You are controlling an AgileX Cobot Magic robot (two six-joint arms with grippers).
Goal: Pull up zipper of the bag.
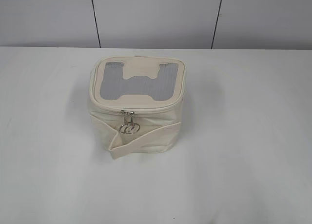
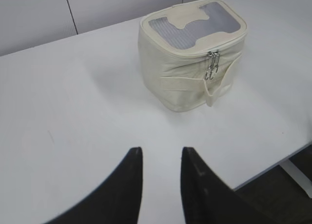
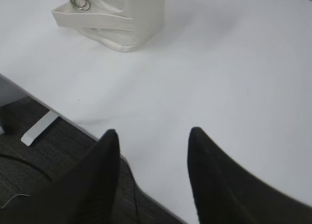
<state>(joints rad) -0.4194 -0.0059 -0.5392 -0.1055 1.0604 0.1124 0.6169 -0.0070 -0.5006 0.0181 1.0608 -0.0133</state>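
Note:
The small boxy cream bag [image 1: 141,124] stands on the white table, its lid with a grey ribbed H panel and cream surround facing up. The zipper [image 1: 146,110] runs round the lid edge. Its two silver ring pulls [image 1: 129,126] hang together at the front, above the flat cream strap [image 1: 144,140]. The bag also shows in the left wrist view [image 2: 183,72] and partly in the right wrist view [image 3: 114,16]. My left gripper [image 2: 162,153] is open and empty, well short of the bag. My right gripper [image 3: 153,133] is open and empty over the table's front edge. Neither gripper shows in the exterior view.
The white table [image 1: 243,160] spreads on all sides of the bag. A grey panelled wall [image 1: 156,16] stands behind it. The table's front edge [image 3: 63,117] and the dark floor with a table foot [image 3: 39,129] show in the right wrist view.

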